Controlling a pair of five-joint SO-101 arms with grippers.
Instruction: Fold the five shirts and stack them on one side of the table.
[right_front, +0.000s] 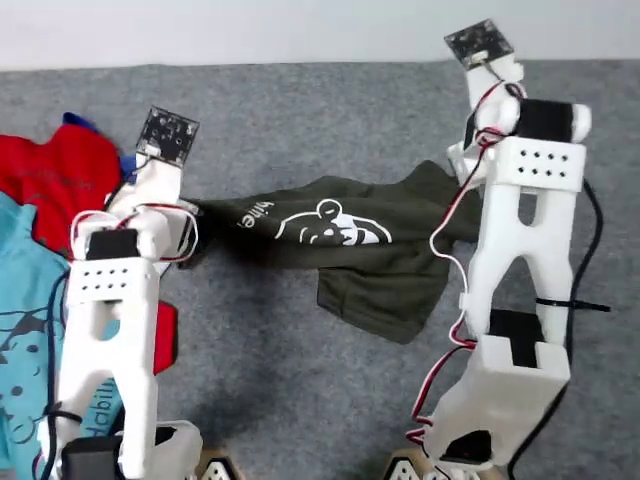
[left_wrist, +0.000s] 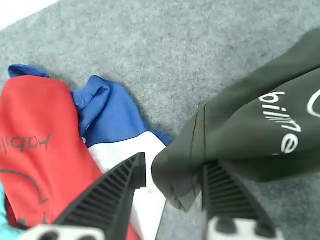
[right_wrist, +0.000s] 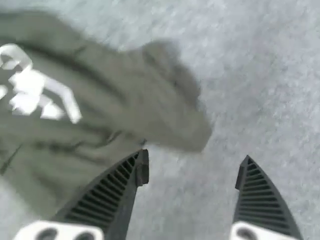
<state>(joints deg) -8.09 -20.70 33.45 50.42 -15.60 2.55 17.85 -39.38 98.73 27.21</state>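
Olive shirt (right_front: 345, 262) is lying bunched mid-table. Left gripper (left_wrist: 174, 165) is part-open, with a shirt corner between the jaws. Right gripper (right_wrist: 195, 157) is spread wide over the grey mat (right_wrist: 260, 75), beside the hem. Risk: if only a thin edge is pinched, it could slip out, or the shirt could be dragged onto the red shirt (left_wrist: 35, 125).

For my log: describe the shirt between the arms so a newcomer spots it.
On the grey table, look between the left arm and right arm. The dark green shirt lies crumpled there, white-printed. Its neighbours are brighter: a red shirt, a blue shirt, a teal shirt.
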